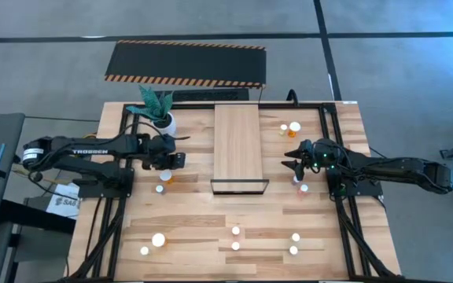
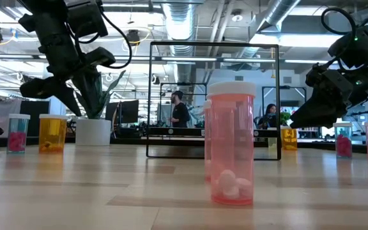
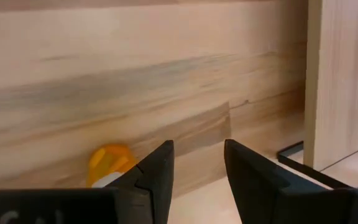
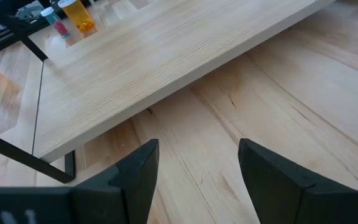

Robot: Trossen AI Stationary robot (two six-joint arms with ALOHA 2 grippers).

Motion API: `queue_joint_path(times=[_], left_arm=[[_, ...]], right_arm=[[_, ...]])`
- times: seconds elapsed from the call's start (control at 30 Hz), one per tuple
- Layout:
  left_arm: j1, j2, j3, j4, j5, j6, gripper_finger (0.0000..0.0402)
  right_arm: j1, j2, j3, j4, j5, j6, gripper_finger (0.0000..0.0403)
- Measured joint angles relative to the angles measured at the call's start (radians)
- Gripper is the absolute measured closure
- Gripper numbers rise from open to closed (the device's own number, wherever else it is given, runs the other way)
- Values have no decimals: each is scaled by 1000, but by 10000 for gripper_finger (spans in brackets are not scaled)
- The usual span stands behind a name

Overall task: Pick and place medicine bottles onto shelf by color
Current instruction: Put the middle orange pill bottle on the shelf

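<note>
Grippers flank the shelf [image 1: 238, 145] at frame centre. Left gripper [image 1: 181, 160] and right gripper [image 1: 288, 165] are both parted, holding nothing.

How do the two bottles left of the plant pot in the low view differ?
The pink bottle is narrower and shorter; the amber bottle is wider and slightly taller. The pink bottle stands farther from the white plant pot; the amber bottle stands nearer it. Both stand upright on the table, white caps on, under the left hand.
</note>
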Motion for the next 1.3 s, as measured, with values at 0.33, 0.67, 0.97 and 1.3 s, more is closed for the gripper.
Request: queue_joint_path(times=[0.33,0.67,0.97,1.3], left_arm=[[0,0,0,-28,-41,62,216],[-49,0,0,-80,-155,66,97],[-96,36,0,-115,-188,4,9],[-127,156,0,-113,-157,-65,4]], right_arm=[[0,0,0,-1,0,0,157],[0,0,0,-5,0,0,157],[0,0,0,-5,0,0,157],[0,0,0,-5,0,0,157]])
